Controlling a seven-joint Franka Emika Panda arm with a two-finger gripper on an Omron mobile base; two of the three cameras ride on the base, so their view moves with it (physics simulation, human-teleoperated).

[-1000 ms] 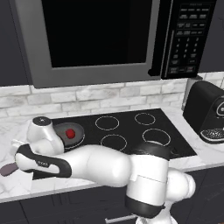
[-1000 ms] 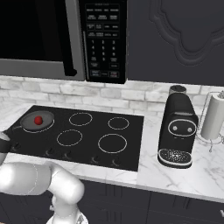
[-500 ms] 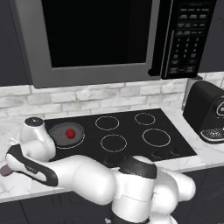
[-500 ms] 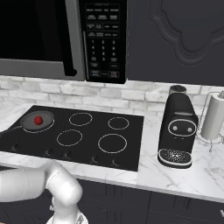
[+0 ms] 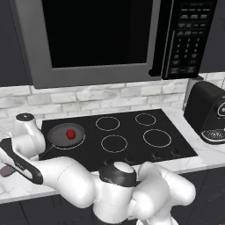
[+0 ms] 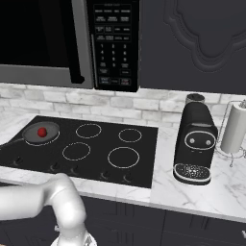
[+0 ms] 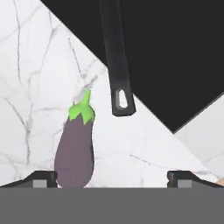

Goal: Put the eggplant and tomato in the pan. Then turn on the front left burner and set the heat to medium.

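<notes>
1. Left base view: tomato [image 5: 70, 133] already sits in the pan [image 5: 66, 136], which rests on the front left burner [image 5: 67, 136] of the cooktop [image 5: 132, 136]. Arm reaches out low and far left across the front of the counter [image 5: 13, 184], wrist bent down past the pan's near-left side. A bit of purple at the left edge by the wrist looks like the eggplant [image 5: 5, 170]; too little visible to be sure.

2. Right base view: tomato [image 6: 42, 131] in the pan [image 6: 40, 133], handle pointing toward the left front edge. Coffee machine [image 6: 194, 144] and paper towel roll [image 6: 235, 129] stand well apart on the right, no interference.

3. Hand view: end effector [image 7: 112, 177] is released, jaws wide, nothing between them. Eggplant [image 7: 75, 148] lies on the marble counter [image 7: 30, 87], green cap pointing away, and sits over by the left fingertip, not centred. The pan's handle [image 7: 115, 57] ends just beside the cap, apart from it.

4. Risks, my read: off-centre approach means the left finger could land on the eggplant or shove it sideways rather than straddle it. Rounded body may roll when the jaws close. Lifting carelessly could clip the handle, shift the pan and spill the tomato.
</notes>
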